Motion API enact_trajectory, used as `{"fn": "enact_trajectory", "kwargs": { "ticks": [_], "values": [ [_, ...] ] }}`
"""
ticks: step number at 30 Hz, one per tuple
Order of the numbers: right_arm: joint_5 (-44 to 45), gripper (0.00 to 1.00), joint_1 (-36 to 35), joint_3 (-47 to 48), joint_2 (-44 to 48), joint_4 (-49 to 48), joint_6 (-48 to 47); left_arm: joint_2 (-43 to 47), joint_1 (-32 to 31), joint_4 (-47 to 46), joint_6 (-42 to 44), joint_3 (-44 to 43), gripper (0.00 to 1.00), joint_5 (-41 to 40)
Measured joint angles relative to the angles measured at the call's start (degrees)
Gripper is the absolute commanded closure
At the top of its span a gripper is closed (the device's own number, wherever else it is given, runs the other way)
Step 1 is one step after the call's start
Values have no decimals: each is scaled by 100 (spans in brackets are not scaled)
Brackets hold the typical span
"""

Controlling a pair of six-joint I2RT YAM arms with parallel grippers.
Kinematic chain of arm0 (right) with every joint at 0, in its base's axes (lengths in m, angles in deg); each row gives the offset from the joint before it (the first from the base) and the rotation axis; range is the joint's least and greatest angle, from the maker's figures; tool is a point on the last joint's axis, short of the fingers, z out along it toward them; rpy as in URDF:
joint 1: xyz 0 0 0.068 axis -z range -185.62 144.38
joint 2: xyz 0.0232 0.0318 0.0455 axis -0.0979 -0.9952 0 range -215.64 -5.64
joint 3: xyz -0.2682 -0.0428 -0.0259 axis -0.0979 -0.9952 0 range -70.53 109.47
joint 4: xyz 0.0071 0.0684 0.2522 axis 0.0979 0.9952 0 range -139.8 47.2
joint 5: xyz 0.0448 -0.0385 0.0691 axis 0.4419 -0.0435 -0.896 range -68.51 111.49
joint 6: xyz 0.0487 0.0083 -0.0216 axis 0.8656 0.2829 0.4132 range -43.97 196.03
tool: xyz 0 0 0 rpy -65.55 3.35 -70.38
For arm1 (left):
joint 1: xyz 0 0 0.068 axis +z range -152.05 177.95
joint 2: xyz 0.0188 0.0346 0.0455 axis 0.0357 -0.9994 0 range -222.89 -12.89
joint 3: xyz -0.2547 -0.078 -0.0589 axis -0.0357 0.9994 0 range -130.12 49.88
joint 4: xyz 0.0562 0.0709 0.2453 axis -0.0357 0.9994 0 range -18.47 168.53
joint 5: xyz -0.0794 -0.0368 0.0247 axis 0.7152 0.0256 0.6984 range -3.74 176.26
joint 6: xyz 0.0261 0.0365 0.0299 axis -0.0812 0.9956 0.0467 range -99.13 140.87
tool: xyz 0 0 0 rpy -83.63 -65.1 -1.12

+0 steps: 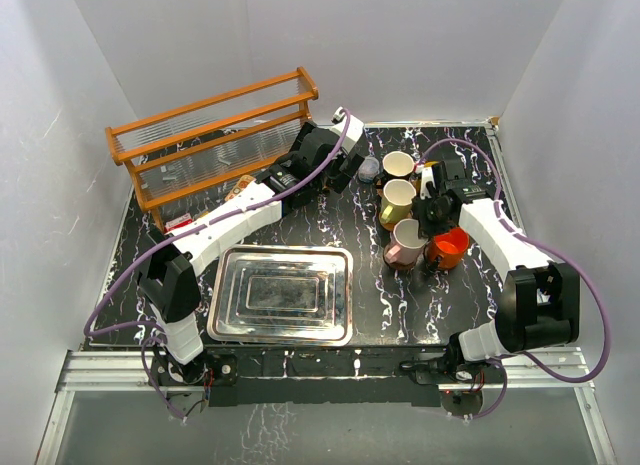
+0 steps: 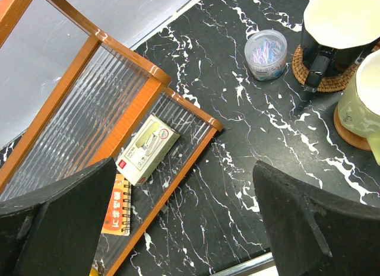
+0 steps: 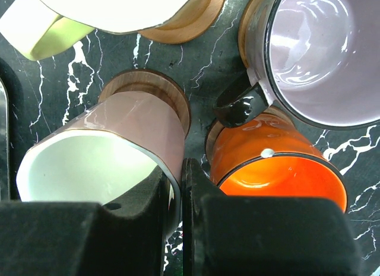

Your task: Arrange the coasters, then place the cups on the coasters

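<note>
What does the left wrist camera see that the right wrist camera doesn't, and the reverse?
Only the left wrist view: a wooden rack, a small box, an orange notebook, a little lidded pot, a cream-lined mug on a woven coaster, and the open, empty left gripper. Only the right wrist view: the pink mug, its rim pinched by the right gripper, plus the orange mug and mauve mug. Both: the olive mug and the black marbled table.

Left arm (image 1: 230, 220) stretched far forward and rightward, claw (image 2: 184, 224) spread wide, hovering, gripping nothing. Right arm (image 1: 495, 235) folded at elbow, reaching forward-left, claw (image 3: 173, 190) pointed down, pinched tight on pink cup (image 3: 119, 133) rim.
</note>
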Motion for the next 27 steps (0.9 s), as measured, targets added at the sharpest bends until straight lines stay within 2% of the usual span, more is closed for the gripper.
{"fn": "enact_trajectory", "kwargs": {
  "ticks": [27],
  "values": [
    [-79,100,-31,151,-192,-2,-446,0,7,0,9,2,1,15]
  ]
}}
